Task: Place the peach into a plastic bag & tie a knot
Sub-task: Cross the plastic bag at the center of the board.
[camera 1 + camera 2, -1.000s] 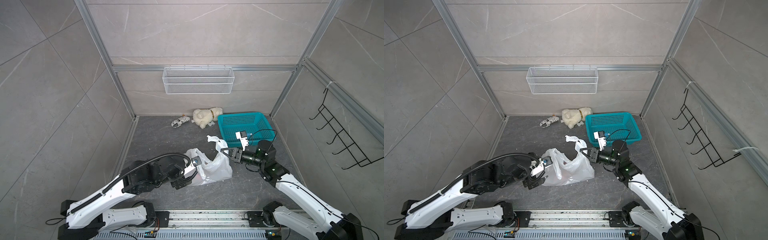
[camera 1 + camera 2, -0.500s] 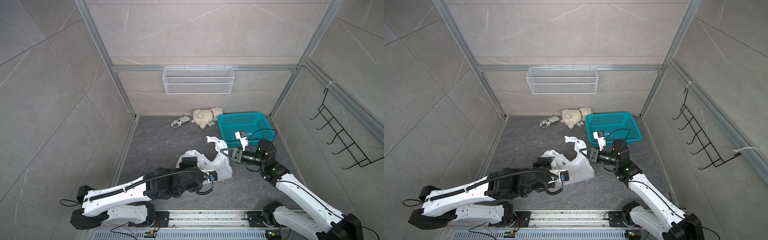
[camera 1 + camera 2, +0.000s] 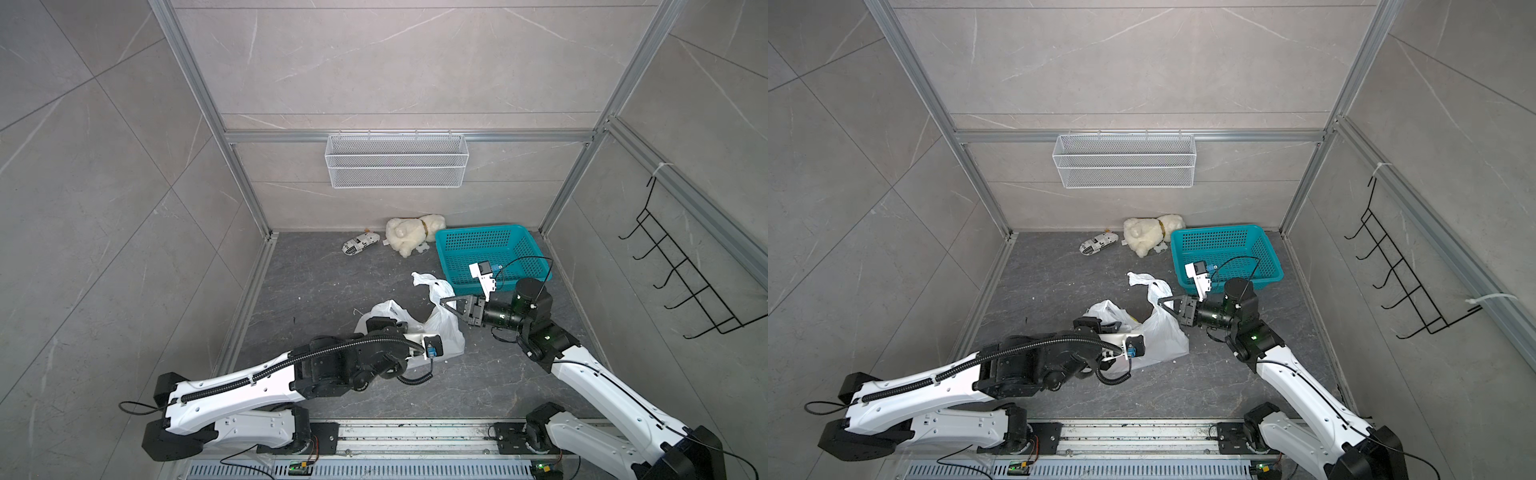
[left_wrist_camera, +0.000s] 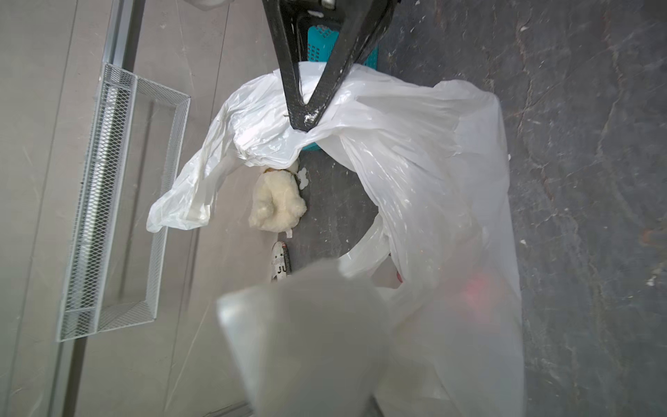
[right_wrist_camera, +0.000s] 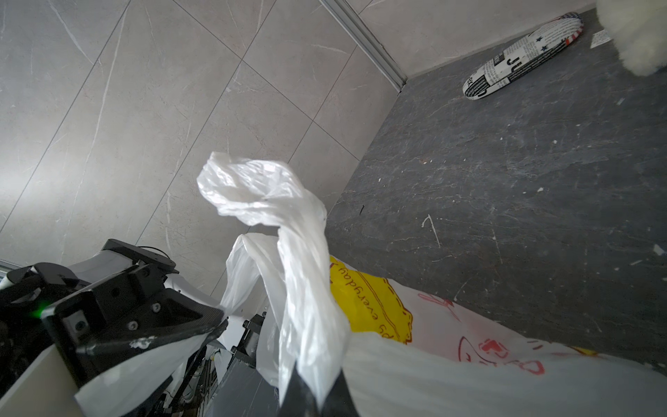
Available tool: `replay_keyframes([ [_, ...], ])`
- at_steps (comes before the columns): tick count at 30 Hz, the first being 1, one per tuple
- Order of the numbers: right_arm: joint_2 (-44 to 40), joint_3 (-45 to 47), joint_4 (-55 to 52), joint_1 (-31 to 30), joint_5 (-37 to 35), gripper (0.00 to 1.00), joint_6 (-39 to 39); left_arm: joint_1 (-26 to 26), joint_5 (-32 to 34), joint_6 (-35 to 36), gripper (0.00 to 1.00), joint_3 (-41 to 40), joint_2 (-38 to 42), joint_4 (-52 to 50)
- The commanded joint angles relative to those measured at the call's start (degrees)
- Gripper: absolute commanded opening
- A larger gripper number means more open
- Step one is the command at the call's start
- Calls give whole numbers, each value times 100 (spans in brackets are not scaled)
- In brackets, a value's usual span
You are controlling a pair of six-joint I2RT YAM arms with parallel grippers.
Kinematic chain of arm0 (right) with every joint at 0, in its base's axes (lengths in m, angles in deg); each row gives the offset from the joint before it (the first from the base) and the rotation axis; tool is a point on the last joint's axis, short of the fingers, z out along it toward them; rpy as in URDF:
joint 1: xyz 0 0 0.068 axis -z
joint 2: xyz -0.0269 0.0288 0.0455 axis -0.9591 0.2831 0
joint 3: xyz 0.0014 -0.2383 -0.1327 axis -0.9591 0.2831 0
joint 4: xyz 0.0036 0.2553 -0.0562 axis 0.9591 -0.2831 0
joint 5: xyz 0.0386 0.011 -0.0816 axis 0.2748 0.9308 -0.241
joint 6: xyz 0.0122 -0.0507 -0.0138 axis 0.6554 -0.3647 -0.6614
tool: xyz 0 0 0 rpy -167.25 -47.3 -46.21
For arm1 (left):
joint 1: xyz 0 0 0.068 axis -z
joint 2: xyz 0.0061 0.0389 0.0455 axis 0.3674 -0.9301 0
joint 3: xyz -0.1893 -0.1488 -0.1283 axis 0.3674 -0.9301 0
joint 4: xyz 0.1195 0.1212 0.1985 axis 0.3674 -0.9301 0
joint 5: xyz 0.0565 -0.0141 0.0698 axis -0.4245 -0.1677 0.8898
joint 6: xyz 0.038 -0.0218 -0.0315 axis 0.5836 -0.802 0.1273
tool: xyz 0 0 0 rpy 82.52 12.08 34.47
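Right hand [image 3: 443, 300]: I see it pinching the plastic bag [image 3: 448, 330] by its twisted handle [image 5: 306, 270] | left hand [image 5: 216, 320]: pressed together on the other handle [image 5: 241, 278] | bag: on tabletop [image 3: 328, 291], lower centre in both top views.

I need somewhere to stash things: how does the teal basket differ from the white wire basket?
The teal basket is perforated plastic, sitting on the floor; the wire basket is white mesh, hanging on the back wall. The teal basket is squarish; the wire basket long and narrow. Both are open-topped.
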Motion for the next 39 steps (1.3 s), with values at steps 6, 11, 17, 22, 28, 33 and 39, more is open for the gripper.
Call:
replay_keyframes([
  [6,38,263,800,23,86,0,99,-2400,-3987,-2194,0,613,347,-121],
  [11,314,178,858,22,276,0,52,-3026,-5684,-2341,0,1164,-409,-906],
  [17,657,-206,550,23,295,0,207,-3046,-6594,-2388,0,1611,-1045,-1331],
  [22,870,-579,100,15,424,0,66,-3040,-6955,-2424,0,2029,-1671,-1678],
  [28,1132,-910,-504,-97,827,0,-323,-3025,-6967,-2536,0,2589,-2436,-2163],
  [33,1315,-1298,-1414,-347,898,0,-955,-3008,-6660,-2588,0,2899,-2888,-2418],
  [39,1291,-1316,-1343,-478,999,1,-960,-3018,-6397,-2645,0,3054,-3182,-2594],
])
